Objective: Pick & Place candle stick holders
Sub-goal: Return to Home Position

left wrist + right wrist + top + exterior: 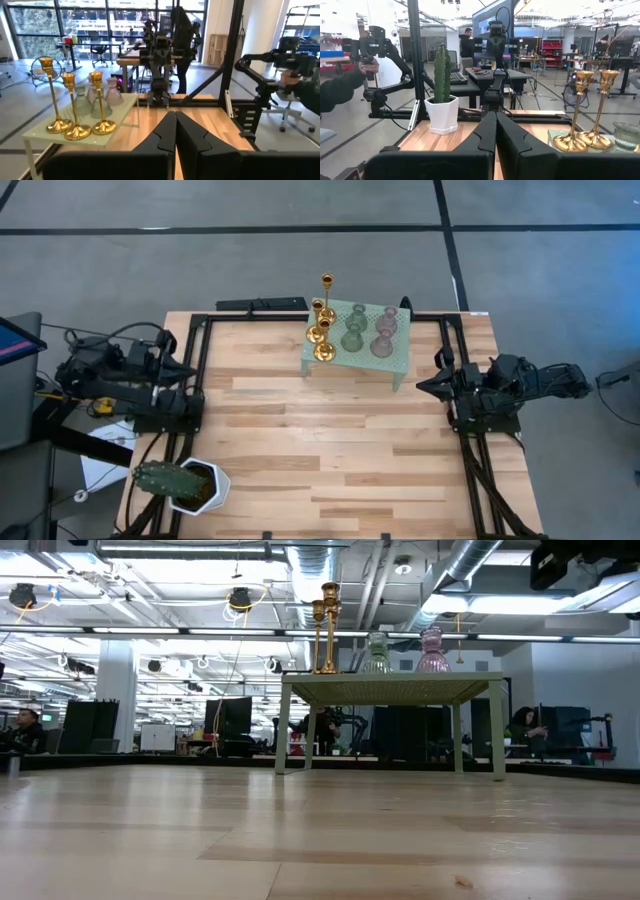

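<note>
Wood table (330, 450), holders (352, 335) upright on stand (398, 357), L tool (175, 116), R tool (495, 115) both closed

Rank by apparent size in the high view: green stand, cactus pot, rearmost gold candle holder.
1. green stand, the widest footprint
2. cactus pot
3. rearmost gold candle holder, a thin sliver from above
No close calls.

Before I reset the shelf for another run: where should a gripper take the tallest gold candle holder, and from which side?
Grip the tallest gold candle holder on its thin upright stem, midway between cup and flared base. Probably come in level from the left arm's side of the mint stand: that edge is open, while a shorter gold holder and a green holder stand close by.
</note>
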`<state>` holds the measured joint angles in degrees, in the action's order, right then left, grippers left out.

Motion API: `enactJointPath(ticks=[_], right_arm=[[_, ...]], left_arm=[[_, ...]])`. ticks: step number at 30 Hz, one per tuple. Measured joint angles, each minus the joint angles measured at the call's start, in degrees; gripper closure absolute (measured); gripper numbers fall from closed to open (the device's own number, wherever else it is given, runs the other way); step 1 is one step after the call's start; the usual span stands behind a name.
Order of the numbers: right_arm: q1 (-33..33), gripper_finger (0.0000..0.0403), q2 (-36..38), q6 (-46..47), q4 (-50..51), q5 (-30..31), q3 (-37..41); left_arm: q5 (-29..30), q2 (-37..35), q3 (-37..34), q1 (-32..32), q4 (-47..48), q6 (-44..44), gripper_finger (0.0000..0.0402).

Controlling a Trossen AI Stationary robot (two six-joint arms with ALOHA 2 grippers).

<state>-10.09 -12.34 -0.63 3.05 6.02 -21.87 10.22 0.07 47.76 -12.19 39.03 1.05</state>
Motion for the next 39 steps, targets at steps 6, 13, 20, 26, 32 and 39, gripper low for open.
enactJointPath(ticks=[6,13,20,26,32,39], right_arm=[[0.02,0.0403,0.09,-3.17,-0.09,0.0,0.0],[0.02,0.0403,0.09,-2.96,-0.63,0.0,0.25],[0.0,0.0403,0.08,-2.99,-10.77,-0.01,9.66],[-0.04,0.0403,0.11,-1.45,-18.84,-1.63,18.53],[-0.02,0.0403,0.03,-1.54,-17.79,-1.7,21.4],[-0.07,0.0403,0.02,-5.16,-16.42,-1.73,21.42]], left_arm=[[0.02,-0.01,-4.7,0.0,-0.98,-1.3,0.0396],[0.37,0.01,-13.67,0.0,-9.82,-1.34,0.0396],[0.42,0.01,-21.91,0.0,-15.59,-2.38,0.0396],[0.42,0.01,-26.45,0.0,-16.5,-2.64,0.0396],[-0.48,0.08,-29.65,0.0,-18.2,-2.23,0.0396],[-0.83,-0.05,-32.16,0.0,-24.29,-1.57,0.0396]])
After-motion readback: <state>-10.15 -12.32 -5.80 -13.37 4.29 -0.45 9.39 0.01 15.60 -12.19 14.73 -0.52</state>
